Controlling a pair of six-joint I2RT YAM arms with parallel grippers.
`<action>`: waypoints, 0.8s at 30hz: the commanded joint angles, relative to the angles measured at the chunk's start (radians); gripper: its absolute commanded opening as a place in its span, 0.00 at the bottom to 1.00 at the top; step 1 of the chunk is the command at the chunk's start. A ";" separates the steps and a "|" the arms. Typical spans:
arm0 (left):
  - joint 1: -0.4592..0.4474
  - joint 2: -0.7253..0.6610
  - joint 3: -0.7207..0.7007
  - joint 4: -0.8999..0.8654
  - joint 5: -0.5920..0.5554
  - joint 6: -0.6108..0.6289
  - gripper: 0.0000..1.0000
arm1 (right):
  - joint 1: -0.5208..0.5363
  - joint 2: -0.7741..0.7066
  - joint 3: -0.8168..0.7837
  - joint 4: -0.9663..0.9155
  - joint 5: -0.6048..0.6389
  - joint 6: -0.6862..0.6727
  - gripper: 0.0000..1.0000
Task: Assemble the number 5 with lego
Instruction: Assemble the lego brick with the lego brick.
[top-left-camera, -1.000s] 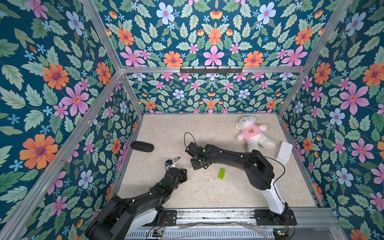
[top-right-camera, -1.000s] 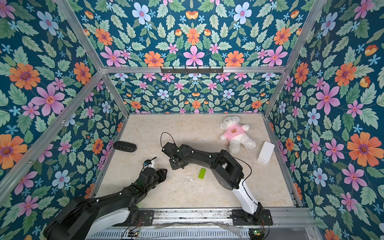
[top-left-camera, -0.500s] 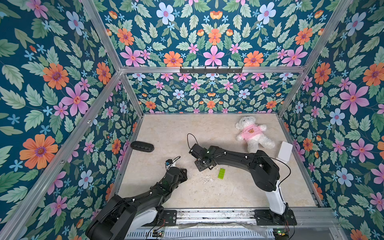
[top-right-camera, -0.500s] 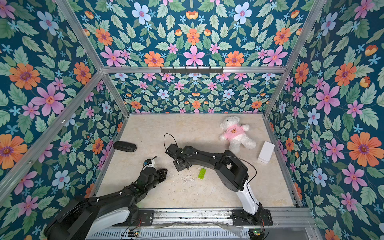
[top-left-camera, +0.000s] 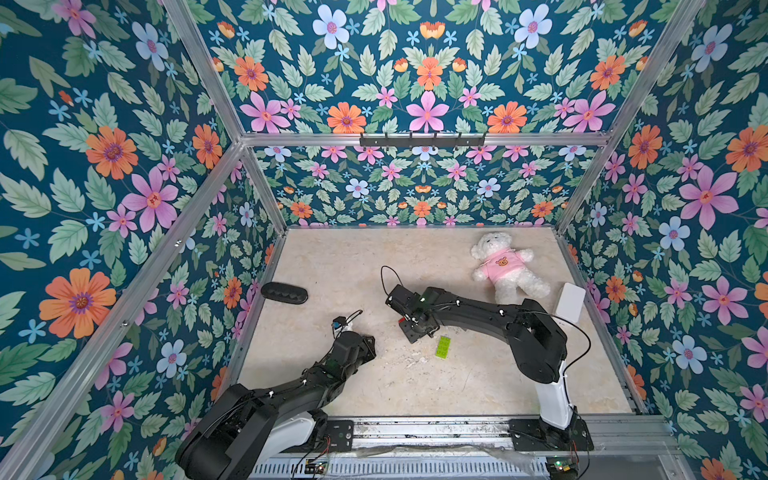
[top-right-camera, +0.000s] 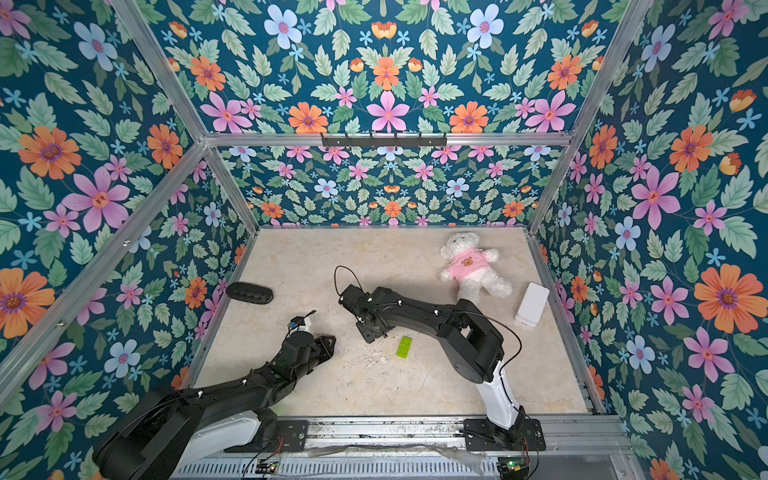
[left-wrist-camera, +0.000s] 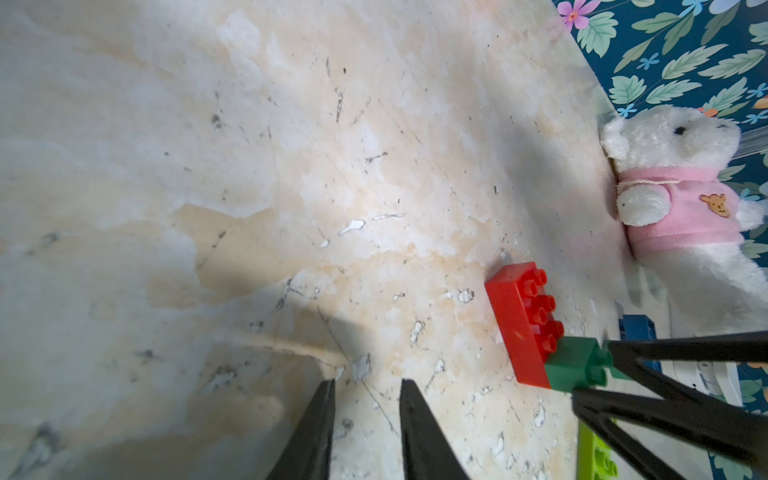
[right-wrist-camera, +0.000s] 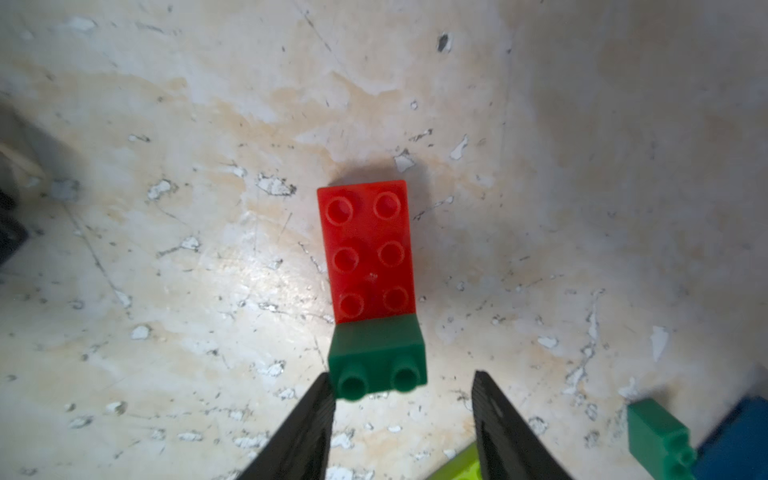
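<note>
White plush teddy (top-left-camera: 505, 266) in pink shirt, lying face-up near the far right corner; white rectangular box (top-left-camera: 570, 302) just beside it, at the right wall; black oval object (top-left-camera: 284, 293) by the left wall; scuffed beige tabletop (top-left-camera: 353, 257); floral wall panels (top-left-camera: 424, 83); black hook rail (top-left-camera: 422, 140).

No legible text or numbers, bear-face badge (left-wrist-camera: 715, 205) on teddy's pink shirt (left-wrist-camera: 681, 224)
</note>
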 joint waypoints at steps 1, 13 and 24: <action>0.001 0.007 0.009 -0.106 0.027 0.018 0.32 | -0.007 -0.045 -0.006 0.004 0.003 0.028 0.56; -0.001 0.085 0.149 -0.123 0.289 0.143 0.39 | -0.065 -0.292 -0.281 0.187 0.004 0.233 0.54; -0.005 0.028 0.320 -0.463 0.447 0.293 0.41 | -0.088 -0.339 -0.398 0.176 -0.031 0.425 0.54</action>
